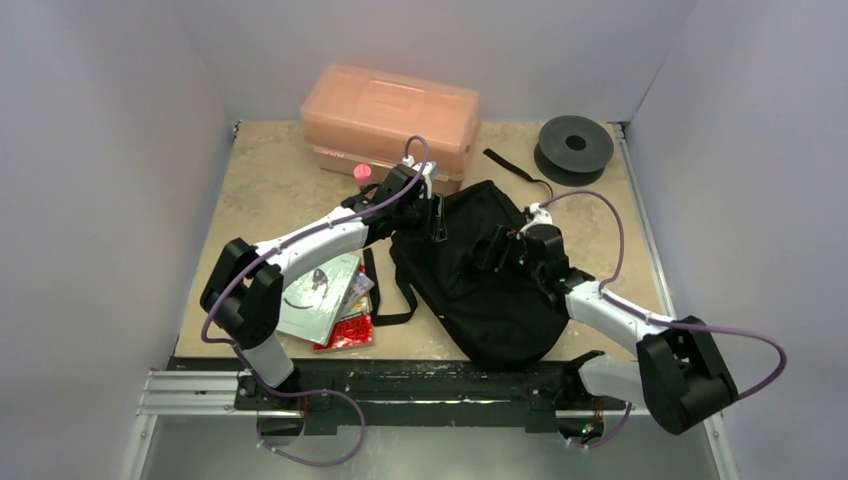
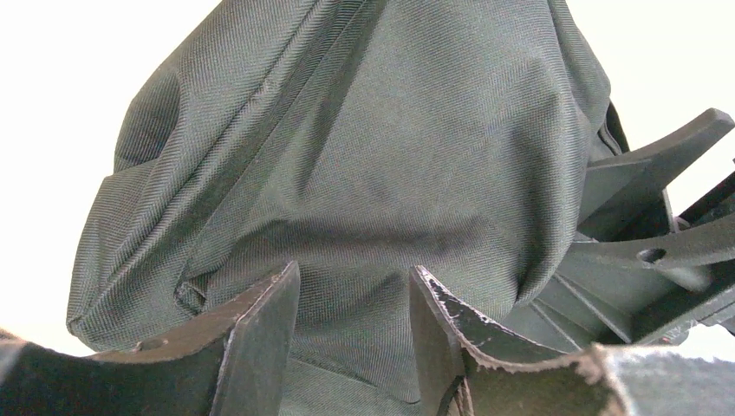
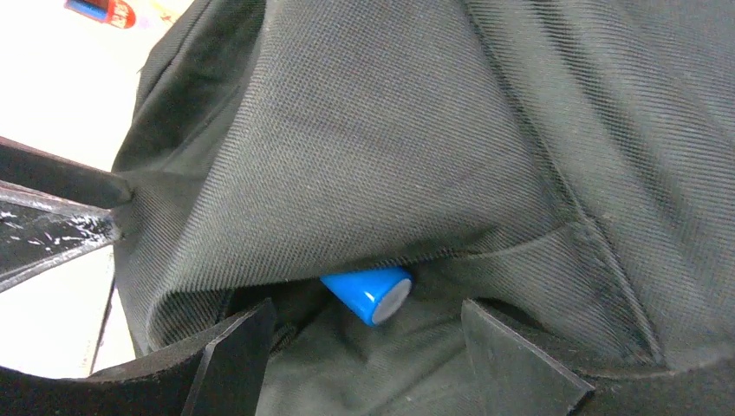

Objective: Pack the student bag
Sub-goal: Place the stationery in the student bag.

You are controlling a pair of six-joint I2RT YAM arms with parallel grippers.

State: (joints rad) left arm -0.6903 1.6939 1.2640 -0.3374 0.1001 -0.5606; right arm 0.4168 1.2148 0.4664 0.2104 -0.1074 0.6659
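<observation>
Top view: the student bag (image 1: 490, 285) lay mid-table (image 1: 270, 180), with both arms at its upper edge. A booklet (image 1: 318, 293) and a red packet (image 1: 347, 333) lay just left of it, apparently not yet packed. A pink-capped bottle (image 1: 362, 174), an orange-pink box (image 1: 390, 118) and a black spool (image 1: 573, 147) stood behind, none blocking the mouth.

Left wrist: the left gripper (image 2: 355, 321) was partly closed, not yet gripping the bag fabric.

Right wrist: the right gripper (image 3: 368, 334) gaped wide and held nothing. A blue cylinder (image 3: 368, 290) lay inside the mouth under the overhanging flap, untouched. I judged packing begun, not finished; that flap was the main hindrance.
</observation>
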